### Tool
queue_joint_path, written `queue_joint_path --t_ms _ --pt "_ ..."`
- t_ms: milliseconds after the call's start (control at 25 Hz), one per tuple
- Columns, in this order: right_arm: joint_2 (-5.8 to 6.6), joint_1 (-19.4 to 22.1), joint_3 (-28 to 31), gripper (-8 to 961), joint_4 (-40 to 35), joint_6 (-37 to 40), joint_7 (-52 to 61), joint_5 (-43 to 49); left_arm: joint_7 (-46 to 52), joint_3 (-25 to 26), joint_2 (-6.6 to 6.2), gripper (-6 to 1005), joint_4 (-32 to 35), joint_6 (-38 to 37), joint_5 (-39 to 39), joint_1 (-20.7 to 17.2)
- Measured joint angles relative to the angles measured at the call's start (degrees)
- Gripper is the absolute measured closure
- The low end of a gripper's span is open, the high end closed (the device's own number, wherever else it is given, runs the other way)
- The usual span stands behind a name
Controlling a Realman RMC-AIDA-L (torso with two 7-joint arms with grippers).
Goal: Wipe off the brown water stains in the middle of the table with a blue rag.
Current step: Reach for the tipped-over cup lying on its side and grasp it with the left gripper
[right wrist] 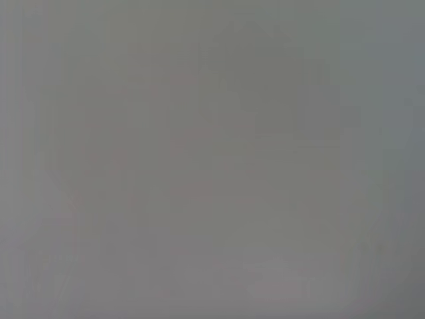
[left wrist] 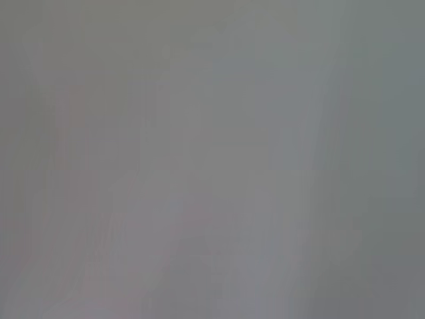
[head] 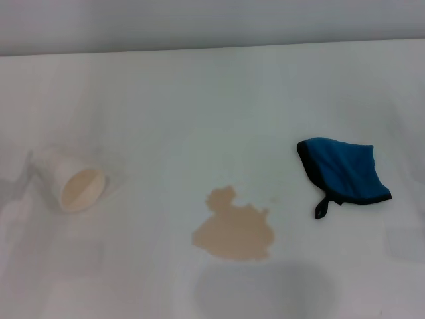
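Note:
The brown water stains form a light tan lobed blotch near the middle of the white table, toward its front. To the right of the blotch lies the blue rag, crumpled, with black trim and a short black loop tab pointing toward the front. Rag and stain are apart, with bare table between them. Neither gripper shows in the head view. Both wrist views give only a plain grey field with no fingers or objects.
A white paper cup lies on its side at the left of the table, its mouth facing the front. A grey shadow falls on the table just in front of the stain. The table's far edge runs along the top.

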State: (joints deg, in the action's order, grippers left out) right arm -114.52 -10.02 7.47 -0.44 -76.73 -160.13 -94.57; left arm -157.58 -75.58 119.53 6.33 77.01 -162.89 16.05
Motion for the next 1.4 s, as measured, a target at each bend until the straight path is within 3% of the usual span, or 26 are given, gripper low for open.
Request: queue_joint_path --t_ms 1120,1240,1400 --pt "0.0 0.4 0.0 97 0.3 0.3 0.2 0.1 0.7 0.0 -0.34 123 0.0 2.4 2.2 -0.5" --pt "0.0 0.4 0.0 96 0.3 0.4 0.2 0.1 3.6 0.0 -1.24 123 0.7 2.5 5.4 -0.5" --pt "0.0 0.4 0.0 96 0.3 0.5 0.2 0.1 11.4 -0.1 -4.17 123 2.8 1.3 11.5 -0.5"
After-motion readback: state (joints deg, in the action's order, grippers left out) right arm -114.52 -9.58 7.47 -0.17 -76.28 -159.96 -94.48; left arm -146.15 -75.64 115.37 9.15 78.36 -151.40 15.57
